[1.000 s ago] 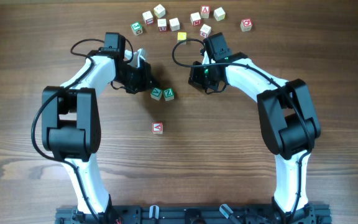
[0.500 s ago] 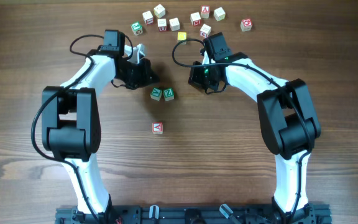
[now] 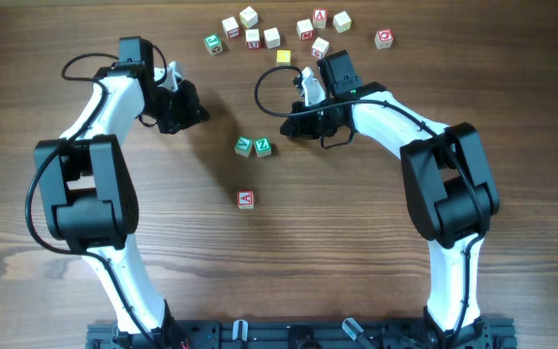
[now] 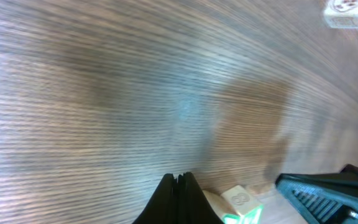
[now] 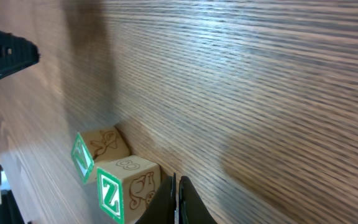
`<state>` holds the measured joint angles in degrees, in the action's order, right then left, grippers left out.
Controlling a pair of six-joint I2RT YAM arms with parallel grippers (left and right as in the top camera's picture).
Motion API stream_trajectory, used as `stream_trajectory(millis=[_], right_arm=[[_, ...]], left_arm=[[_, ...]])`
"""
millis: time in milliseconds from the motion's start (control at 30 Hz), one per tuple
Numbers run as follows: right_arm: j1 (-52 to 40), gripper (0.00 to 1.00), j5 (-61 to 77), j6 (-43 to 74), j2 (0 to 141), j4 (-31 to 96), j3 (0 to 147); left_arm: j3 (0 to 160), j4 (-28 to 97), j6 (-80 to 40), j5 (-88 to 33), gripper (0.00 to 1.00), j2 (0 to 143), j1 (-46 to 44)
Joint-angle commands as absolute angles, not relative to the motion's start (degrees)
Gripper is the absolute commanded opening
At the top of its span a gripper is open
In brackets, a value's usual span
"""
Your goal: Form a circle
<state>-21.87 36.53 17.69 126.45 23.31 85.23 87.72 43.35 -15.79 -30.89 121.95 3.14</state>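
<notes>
Overhead, your right gripper (image 3: 285, 132), pressed together and empty, sits just right of the green Z cube (image 3: 263, 146). The red A cube (image 3: 246, 199) lies on its near side, and the left gripper (image 3: 200, 112), also closed, is farther off left.

Soft, even daylight; heavily blurred left wrist view.

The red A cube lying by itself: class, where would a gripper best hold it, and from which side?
Pinch two opposite side faces of the red A cube, coming straight down from above: it sits flat, letter up, nothing touching its sides.
</notes>
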Motion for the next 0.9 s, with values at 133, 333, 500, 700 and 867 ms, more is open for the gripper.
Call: stream_trajectory(millis=[133, 333, 500, 700, 867], right_arm=[[-24.4, 0.05, 38.4, 14.9, 127.3, 23.2, 84.8], [-24.6, 0.04, 38.5, 14.3, 127.3, 23.2, 84.8], [-24.6, 0.04, 39.1, 13.5, 127.3, 23.3, 84.8], [-24.6, 0.05, 39.1, 13.5, 127.3, 23.1, 84.8], [-24.6, 0.05, 39.1, 13.5, 127.3, 23.2, 84.8]], left_arm=[[88.5, 43.6, -16.1, -28.4, 0.04, 122.8, 3.2], [88.4, 44.2, -16.1, -28.4, 0.04, 122.8, 3.2], [88.4, 44.3, -16.1, -28.4, 0.04, 122.8, 3.2], [88.4, 46.6, -14.9, -28.7, 0.04, 122.8, 1.6], [88.4, 46.8, -12.3, -28.6, 0.04, 122.8, -2.2]])
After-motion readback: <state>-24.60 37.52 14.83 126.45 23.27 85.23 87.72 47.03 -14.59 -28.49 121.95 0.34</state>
